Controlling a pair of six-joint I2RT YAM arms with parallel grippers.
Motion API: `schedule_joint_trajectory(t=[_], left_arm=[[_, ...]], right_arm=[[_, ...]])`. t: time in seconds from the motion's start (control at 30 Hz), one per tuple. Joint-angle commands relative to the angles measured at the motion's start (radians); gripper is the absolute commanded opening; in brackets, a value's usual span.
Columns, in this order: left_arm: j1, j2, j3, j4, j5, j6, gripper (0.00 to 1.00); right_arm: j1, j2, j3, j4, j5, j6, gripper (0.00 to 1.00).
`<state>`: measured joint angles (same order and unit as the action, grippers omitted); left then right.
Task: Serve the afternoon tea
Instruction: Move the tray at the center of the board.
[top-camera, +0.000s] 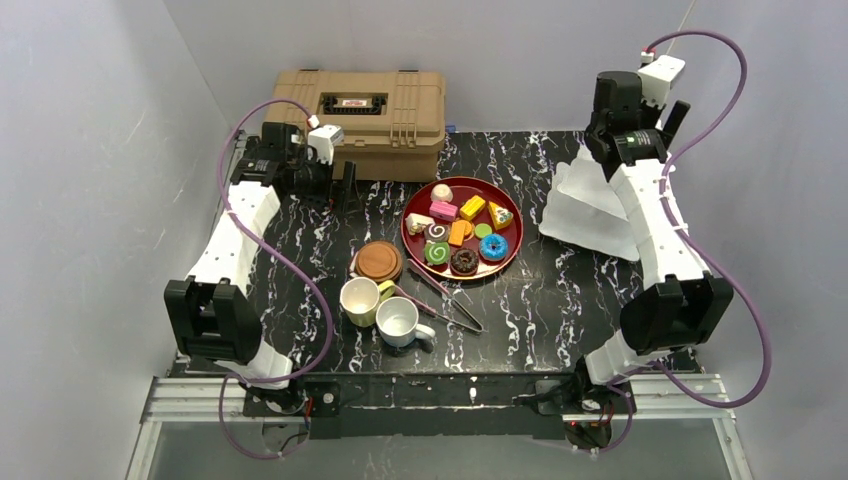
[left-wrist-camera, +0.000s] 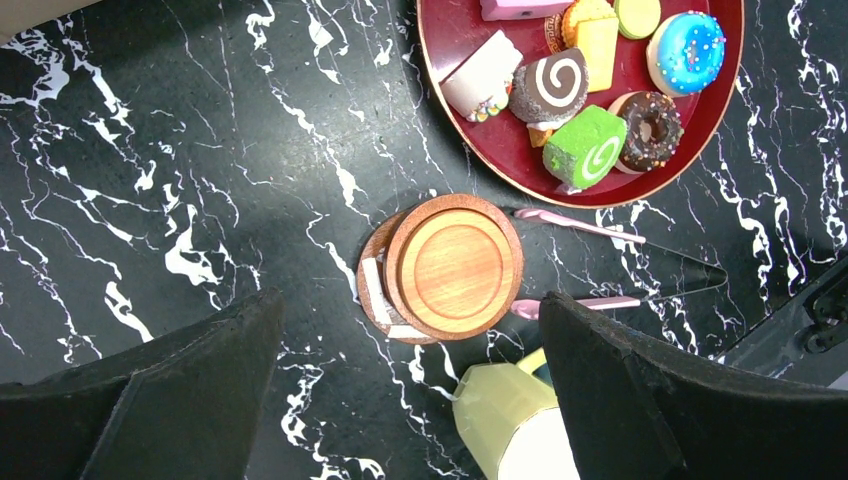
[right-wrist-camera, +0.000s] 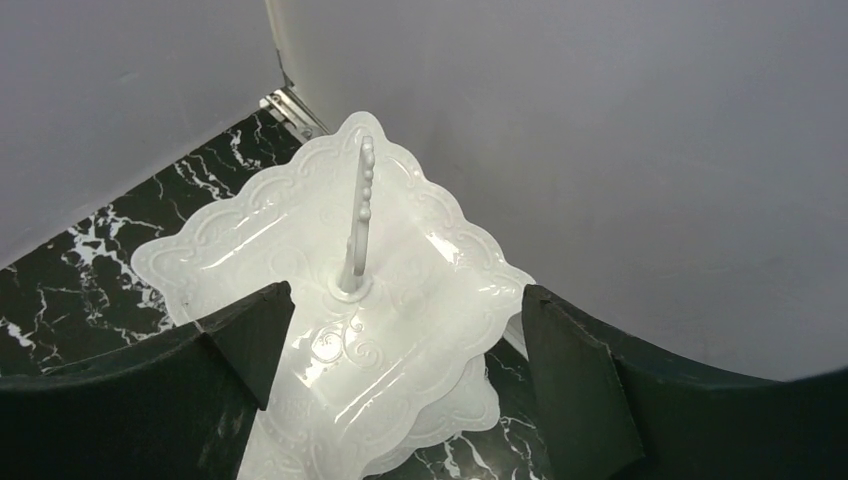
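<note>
Small toy pastries fill a dark red plate (top-camera: 478, 181) at the table's middle, among them a blue donut (top-camera: 493, 247) (left-wrist-camera: 687, 50), a chocolate donut (left-wrist-camera: 652, 125) and a green swirl roll (left-wrist-camera: 587, 145). A stack of brown coasters (top-camera: 379, 260) (left-wrist-camera: 455, 268) lies left of the plate. Nearer stand the pale yellow mug (top-camera: 358, 300) (left-wrist-camera: 510, 425) and the white mug (top-camera: 400, 321). My left gripper (top-camera: 335, 190) (left-wrist-camera: 408, 300) hangs open, high above the coasters, holding nothing. My right gripper (top-camera: 615, 160) (right-wrist-camera: 407, 295) is open above a white tiered stand (top-camera: 585, 210) (right-wrist-camera: 330, 250), empty.
Metal tongs (top-camera: 445, 295) (left-wrist-camera: 575, 224) with pink tips lie between the plate and the mugs. A tan ribbed toolbox (top-camera: 365, 110) sits at the back left edge. Grey walls close in the table on three sides.
</note>
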<state>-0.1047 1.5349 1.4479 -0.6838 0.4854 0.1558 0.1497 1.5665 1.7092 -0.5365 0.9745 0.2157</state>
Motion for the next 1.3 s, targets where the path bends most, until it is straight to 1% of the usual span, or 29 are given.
schedule_joint_trajectory(t=[0.0, 0.1, 0.17, 0.27, 0.43, 0.47, 0.5, 0.53, 0.57, 0.6, 0.67, 0.77, 0.83, 0.93, 1.07, 1.13, 1.27], left_arm=[[0.002, -0.017, 0.024, -0.023, 0.011, -0.005, 0.98], [0.002, -0.011, 0.036, -0.024, 0.005, -0.018, 0.98], [0.002, -0.007, 0.049, -0.033, 0.005, -0.026, 0.98], [0.002, -0.018, 0.058, -0.036, -0.006, -0.029, 0.98], [0.002, -0.041, 0.040, -0.036, -0.003, -0.024, 0.98], [0.002, -0.041, 0.034, -0.037, 0.001, -0.025, 0.98], [0.002, -0.042, 0.031, -0.041, 0.004, -0.027, 0.98], [0.002, -0.042, 0.028, -0.044, 0.009, -0.029, 0.98], [0.002, -0.041, 0.022, -0.047, 0.012, -0.030, 0.98], [0.002, -0.041, 0.016, -0.050, 0.017, -0.027, 0.98], [0.002, -0.041, -0.005, -0.068, 0.041, -0.004, 0.98], [-0.003, -0.043, -0.029, -0.103, 0.075, 0.060, 0.98], [-0.013, -0.047, -0.043, -0.112, 0.070, 0.097, 1.00], [-0.026, -0.035, -0.044, -0.112, 0.048, 0.109, 0.99], [-0.030, -0.012, -0.024, -0.113, 0.042, 0.095, 0.99], [-0.030, -0.008, -0.014, -0.113, 0.047, 0.088, 0.99], [-0.030, -0.014, -0.002, -0.113, 0.042, 0.084, 0.99]], right_arm=[[-0.012, -0.015, -0.071, 0.185, 0.026, -0.025, 0.91], [-0.012, -0.051, -0.186, 0.356, -0.007, -0.051, 0.85], [-0.013, -0.055, -0.212, 0.402, -0.003, -0.054, 0.80], [-0.017, -0.033, -0.219, 0.403, 0.016, -0.056, 0.68], [-0.025, -0.015, -0.225, 0.372, -0.020, -0.041, 0.55], [-0.025, -0.016, -0.220, 0.346, -0.042, -0.023, 0.56], [-0.023, -0.017, -0.208, 0.306, -0.081, -0.002, 0.63], [-0.014, -0.015, -0.191, 0.262, -0.097, 0.026, 0.77], [0.008, -0.016, -0.175, 0.222, -0.094, 0.044, 0.93], [0.037, -0.020, -0.164, 0.195, -0.067, 0.046, 0.98], [0.107, -0.040, -0.159, 0.162, -0.015, 0.045, 0.98], [0.192, -0.103, -0.194, 0.143, 0.001, 0.053, 0.98], [0.243, -0.137, -0.213, 0.110, 0.032, 0.066, 1.00], [0.317, -0.166, -0.224, 0.024, 0.060, 0.122, 1.00], [0.416, -0.205, -0.311, -0.005, -0.014, 0.203, 1.00], [0.431, -0.207, -0.364, -0.034, -0.051, 0.259, 1.00], [0.432, -0.222, -0.544, 0.016, -0.163, 0.326, 1.00]])
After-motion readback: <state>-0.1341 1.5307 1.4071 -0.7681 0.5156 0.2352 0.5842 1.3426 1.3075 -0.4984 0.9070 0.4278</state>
